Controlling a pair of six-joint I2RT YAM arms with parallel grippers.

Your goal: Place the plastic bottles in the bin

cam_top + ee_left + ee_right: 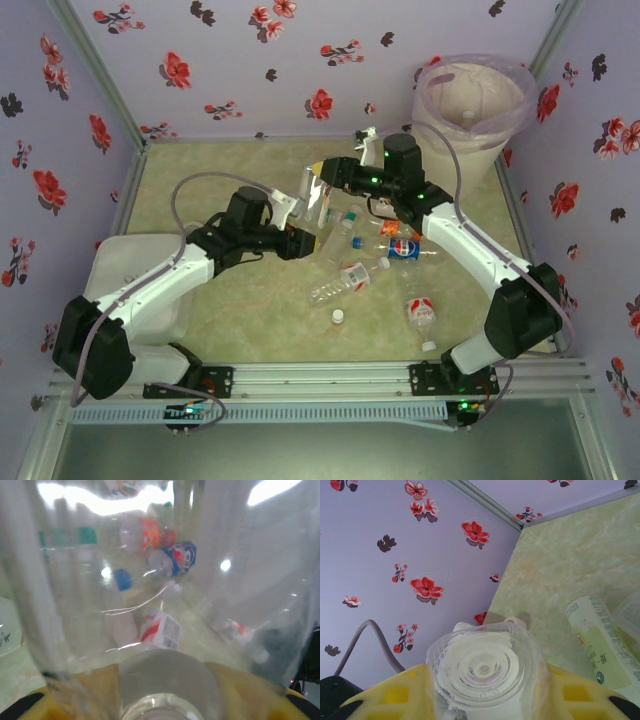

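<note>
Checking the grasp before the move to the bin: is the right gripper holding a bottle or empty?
Holding. In the right wrist view, a clear plastic bottle sits base-on to the camera, clamped between the yellow fingers of the right gripper.

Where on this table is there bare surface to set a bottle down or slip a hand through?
Bare: the far-left corner between the back wall and the white box, and the near strip from that box to the lone white cap. Crowded: the middle and right of centre, where the plastic bottles lie scattered. The bin fills the far-right corner.
</note>
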